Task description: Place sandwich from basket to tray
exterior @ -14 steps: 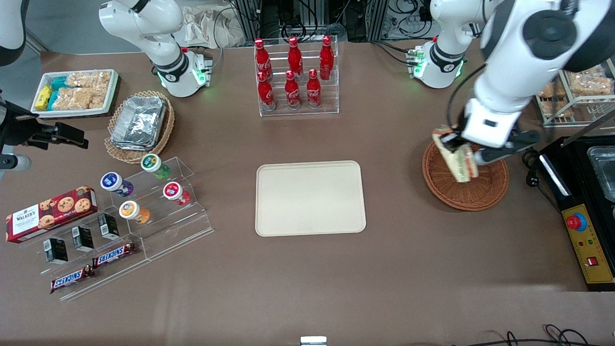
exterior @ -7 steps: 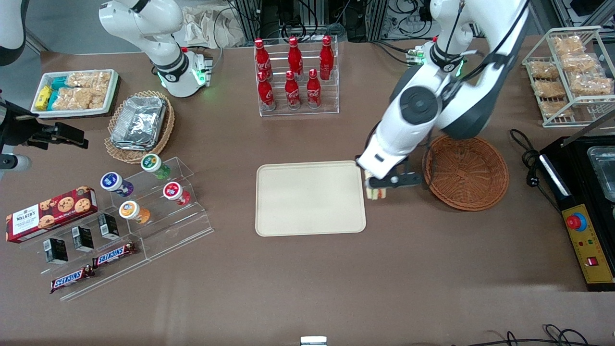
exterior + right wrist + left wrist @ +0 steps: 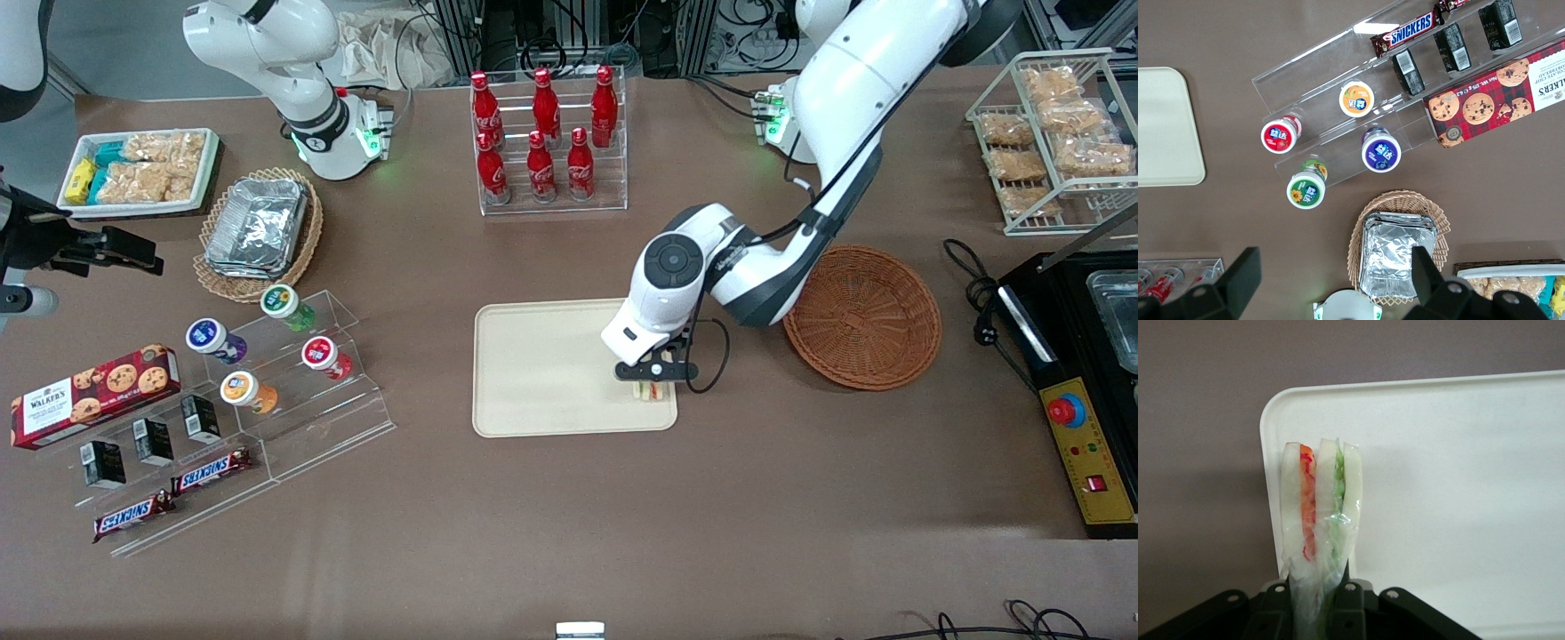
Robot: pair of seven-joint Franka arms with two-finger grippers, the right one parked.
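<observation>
While the gripper (image 3: pixel 652 380) hangs low over the tray (image 3: pixel 542 373), at the corner nearest the basket (image 3: pixel 862 318) and on the near side, its fingers are closed tight on the sandwich (image 3: pixel 650 390), which is held level over the tray surface but whose contact with it I cannot confirm. The main risk, as I judge it, is the placement spot: the sandwich sits close to the tray's rim, so a release here could leave it leaning on the raised edge or tipping off onto the table (image 3: pixel 800 498). It is also held standing on its narrow side, and a thin wedge let go upright would likely topple, possibly outward. A release from too high would make that worse. Seen from the wrist camera, the sandwich (image 3: pixel 1321 507) is a slim wedge wrapped in clear film, with three white bread slices, an orange-red filling layer in one gap and a green one in the other. The basket lies empty, well apart from the tray.
</observation>
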